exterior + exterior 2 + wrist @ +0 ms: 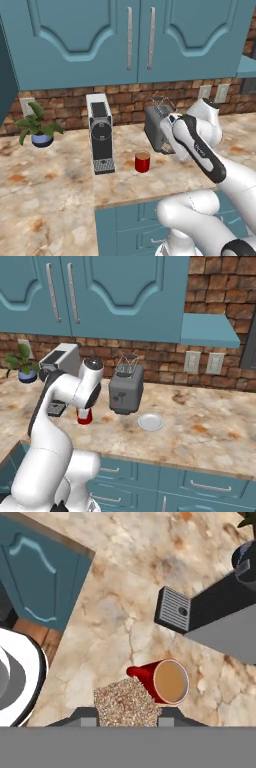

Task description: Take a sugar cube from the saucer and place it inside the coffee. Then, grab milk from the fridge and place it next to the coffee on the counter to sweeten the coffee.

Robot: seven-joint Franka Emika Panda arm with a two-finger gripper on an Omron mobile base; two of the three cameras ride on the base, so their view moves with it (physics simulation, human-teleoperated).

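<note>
End effector (pixel 127 716) low in frame, half cut off, clamped on speckled sugar cube (pixel 126 702) beside the coffee (pixel 169 681), brown-filled.

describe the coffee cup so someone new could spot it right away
Start at the tall black-and-white coffee machine standing on the marbled counter. Just right of its drip tray stands the coffee, a small red cylindrical cup. It is the lone red item, far shorter than the machine and the grey toaster.

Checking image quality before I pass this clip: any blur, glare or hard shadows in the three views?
Left base view: sharp, even light, a faint soft shadow beside the coffee. Right base view: equally flat, no glare on the saucer. Hand view: the sugar cube in the hand looks grainy up close, the counter slightly soft.
</note>
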